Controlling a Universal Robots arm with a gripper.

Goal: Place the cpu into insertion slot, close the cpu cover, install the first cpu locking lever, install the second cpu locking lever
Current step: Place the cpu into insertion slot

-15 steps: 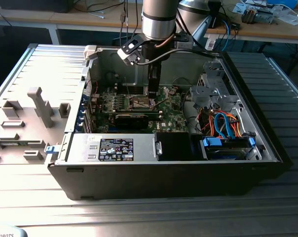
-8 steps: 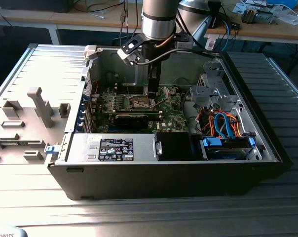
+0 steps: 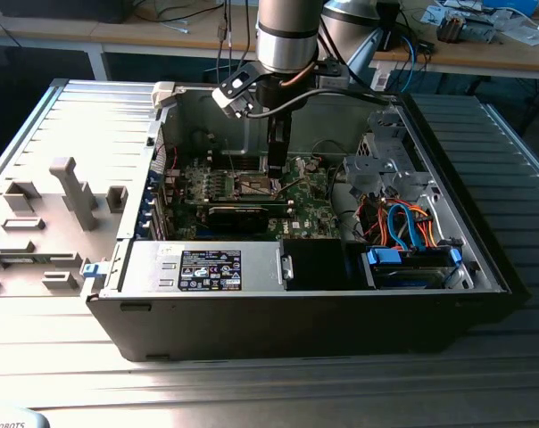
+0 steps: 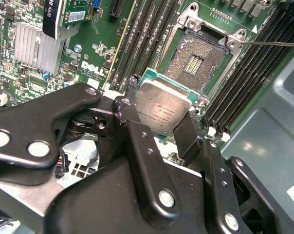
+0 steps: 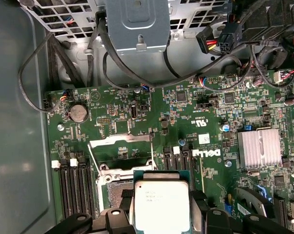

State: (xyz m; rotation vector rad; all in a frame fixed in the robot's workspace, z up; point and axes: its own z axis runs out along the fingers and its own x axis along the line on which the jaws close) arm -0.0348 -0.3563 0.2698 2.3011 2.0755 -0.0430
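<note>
My gripper (image 4: 156, 117) is shut on the cpu (image 4: 164, 108), a flat silver-grey square chip on a green base, gripped by two opposite edges. The cpu (image 5: 161, 204) hangs tilted a little above the motherboard, beside the insertion slot (image 4: 198, 56). That slot is open, its pin field bare inside a silver rim. The cpu cover (image 5: 120, 140) stands raised at the socket's far side, and a thin wire lever (image 4: 273, 44) sticks out from the socket's corner. In the exterior view the gripper (image 3: 277, 168) reaches down into the open computer case over the socket (image 3: 254, 185).
Long black memory slots (image 4: 147, 39) flank the socket on both sides. A finned heat sink (image 5: 260, 147), a grey drive cage (image 5: 137, 22) with black cables (image 5: 49, 73), and the case walls (image 3: 118, 250) surround the board. Grey fixtures (image 3: 69, 192) stand on the table at the exterior view's left.
</note>
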